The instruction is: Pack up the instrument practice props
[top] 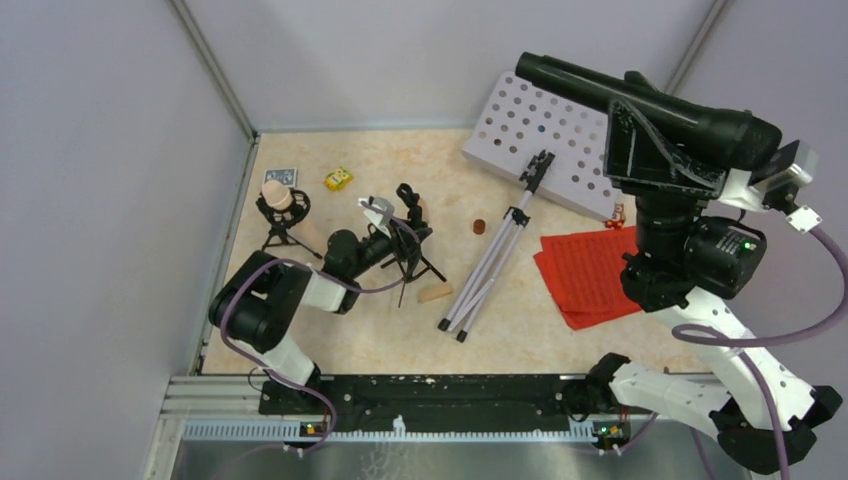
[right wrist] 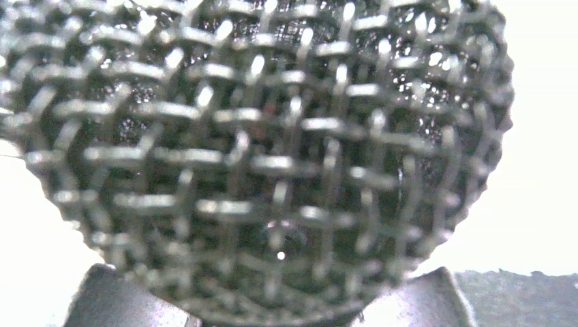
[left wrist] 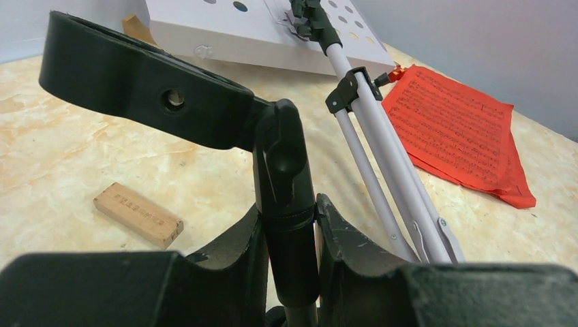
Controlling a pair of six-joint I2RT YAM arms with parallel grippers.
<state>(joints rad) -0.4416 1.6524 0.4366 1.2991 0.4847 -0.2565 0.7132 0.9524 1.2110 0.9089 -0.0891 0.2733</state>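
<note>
My left gripper (top: 398, 240) (left wrist: 293, 255) is shut on the stem of a small black tripod (top: 415, 250) (left wrist: 283, 157), whose mic clip (left wrist: 136, 88) sticks out to the left. My right gripper (top: 650, 118) (right wrist: 272, 303) is raised high and shut on the black microphone (top: 620, 95); its mesh head (right wrist: 259, 150) fills the right wrist view. The beige microphone (top: 279, 195) stands on the other small black tripod (top: 283, 232) at the far left. The white perforated music desk (top: 540, 135) (left wrist: 225, 27) lies flat with its silver legs (top: 490, 265) (left wrist: 382, 157) folded. Red sheet-music pages (top: 585, 272) (left wrist: 457, 129) lie to the right.
A tan wooden block (top: 435, 292) (left wrist: 138, 214) lies beside the left gripper. A yellow packet, a blue card (top: 280, 176), a small brown disc (top: 478, 226) and a small red toy (top: 615, 222) lie on the table. Grey walls close in the left, back and right.
</note>
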